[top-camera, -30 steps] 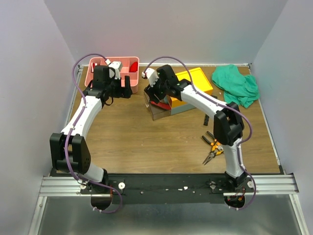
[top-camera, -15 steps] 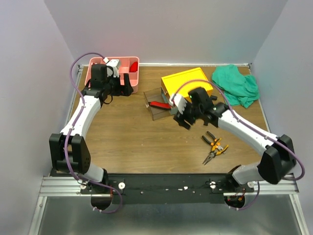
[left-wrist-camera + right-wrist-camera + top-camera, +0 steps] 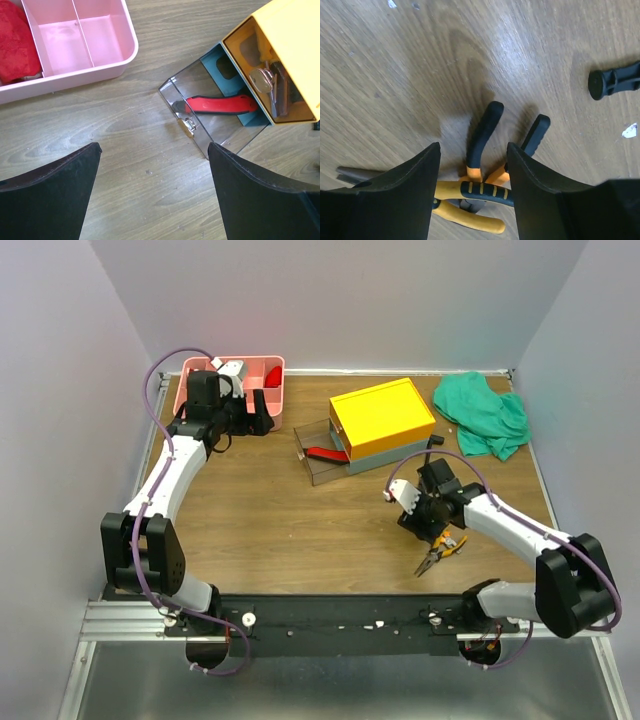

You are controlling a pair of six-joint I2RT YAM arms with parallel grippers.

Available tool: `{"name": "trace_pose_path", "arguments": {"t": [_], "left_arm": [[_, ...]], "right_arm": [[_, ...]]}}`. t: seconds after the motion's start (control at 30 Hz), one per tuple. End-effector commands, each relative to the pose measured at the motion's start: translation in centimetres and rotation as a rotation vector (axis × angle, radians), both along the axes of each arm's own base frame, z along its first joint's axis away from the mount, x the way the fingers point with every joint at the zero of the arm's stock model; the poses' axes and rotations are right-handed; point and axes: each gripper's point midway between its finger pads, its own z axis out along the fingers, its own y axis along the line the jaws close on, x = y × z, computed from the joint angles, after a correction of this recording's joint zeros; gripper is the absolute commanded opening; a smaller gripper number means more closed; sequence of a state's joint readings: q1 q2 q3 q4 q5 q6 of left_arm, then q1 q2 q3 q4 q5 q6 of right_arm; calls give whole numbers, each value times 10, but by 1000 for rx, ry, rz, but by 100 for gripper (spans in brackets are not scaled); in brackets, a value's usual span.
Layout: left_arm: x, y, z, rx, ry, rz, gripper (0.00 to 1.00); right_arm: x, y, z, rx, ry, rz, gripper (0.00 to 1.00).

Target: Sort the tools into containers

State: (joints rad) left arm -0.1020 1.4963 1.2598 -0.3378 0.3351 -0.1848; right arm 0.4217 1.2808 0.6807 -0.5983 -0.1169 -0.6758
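Two pairs of orange-and-black pliers (image 3: 487, 190) lie crossed on the table at the near right (image 3: 440, 548). My right gripper (image 3: 425, 527) hangs low over them, open and empty, with their handles between its fingers (image 3: 415, 190). The grey toolbox with the yellow lid (image 3: 382, 418) has its clear drawer (image 3: 220, 130) pulled out, and the red-and-black cutter (image 3: 220, 105) lies in it (image 3: 322, 454). Some metal tools (image 3: 267, 87) show under the lid. My left gripper (image 3: 262, 418) is open and empty beside the pink tray (image 3: 195, 400), above bare wood (image 3: 155, 200).
A red object (image 3: 17, 42) sits in one compartment of the pink tray (image 3: 75, 75). A green cloth (image 3: 482, 415) lies at the far right. A small black tool end (image 3: 615, 81) lies on the wood beyond the pliers. Grey walls close in both sides.
My right arm has swung from the toolbox drawer back to the near right and come down over the pliers. The cutter stays in the drawer. The left arm has barely moved.
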Motion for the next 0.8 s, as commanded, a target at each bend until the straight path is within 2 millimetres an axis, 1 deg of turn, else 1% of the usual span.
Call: {"name": "trace_pose_path", "arguments": {"t": [0.0, 0.03, 0.1, 0.13, 0.17, 0.23, 0.27, 0.3, 0.4, 0.53, 0.6, 0.67, 0.7, 0.77], "left_arm": [[-7, -7, 5, -8, -18, -38, 99], [-8, -7, 5, -6, -18, -38, 99], [-9, -7, 2, -6, -14, -38, 99], [-9, -7, 1, -8, -9, -36, 99], [-9, -7, 1, -11, -10, -39, 99], [-8, -9, -1, -21, -4, -40, 99], [-8, -10, -1, -26, -3, -42, 99], [-7, -10, 0, -28, -7, -41, 99], [-6, -10, 0, -29, -4, -40, 99], [-7, -9, -2, -22, -1, -41, 99], [-8, -9, -4, -16, 4, -43, 99], [-8, -8, -2, -11, 0, -45, 99], [-8, -8, -3, -8, 3, -44, 99], [-7, -8, -4, -7, 5, -43, 99]], "right_arm": [[-2, -11, 6, -27, -3, 99, 63], [-11, -11, 8, -14, 25, 126, 63], [-16, -9, 16, 6, 8, 243, 64], [-29, -6, 23, 40, 17, 301, 66], [-31, -6, 25, 33, -9, 394, 67], [-44, -10, 25, 23, -5, 467, 70], [-45, -13, 22, -1, -13, 525, 70], [-46, -16, 20, -20, -14, 543, 70], [-42, -23, 11, -72, -10, 586, 70], [-24, -19, 7, -90, -16, 604, 68], [-16, -21, 1, -115, 9, 605, 67], [-9, -27, -4, -164, 18, 627, 65], [-9, -29, -9, -181, 38, 640, 64], [-7, -33, -12, -205, 46, 665, 63]]}}
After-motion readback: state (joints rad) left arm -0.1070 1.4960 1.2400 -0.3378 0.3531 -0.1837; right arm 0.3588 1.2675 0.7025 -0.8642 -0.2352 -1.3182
